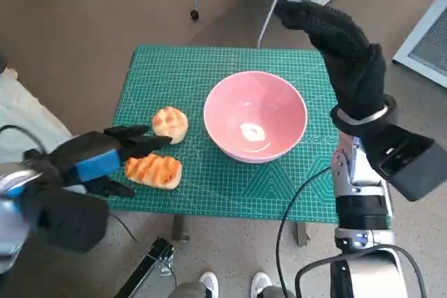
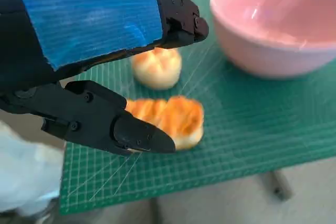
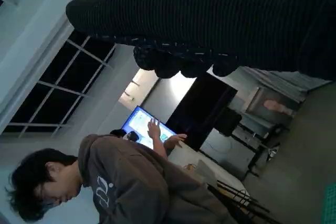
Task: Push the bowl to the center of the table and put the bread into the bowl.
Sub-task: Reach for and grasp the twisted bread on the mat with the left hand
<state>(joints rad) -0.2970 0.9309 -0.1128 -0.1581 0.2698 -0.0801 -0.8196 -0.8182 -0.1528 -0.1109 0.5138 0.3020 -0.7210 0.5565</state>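
A pink bowl sits empty near the middle of the green cutting mat. Two breads lie to its left: a round bun and a long grilled loaf nearer the front edge. My left hand hovers at the mat's left edge with its fingers spread around the long loaf, holding nothing. My right hand is raised high above the table's right side, fingers extended, empty.
The mat covers the small table; its front edge and left edge lie close to the breads. A white cloth lies left of the table. Feet show below the front edge. A person appears in the right wrist view.
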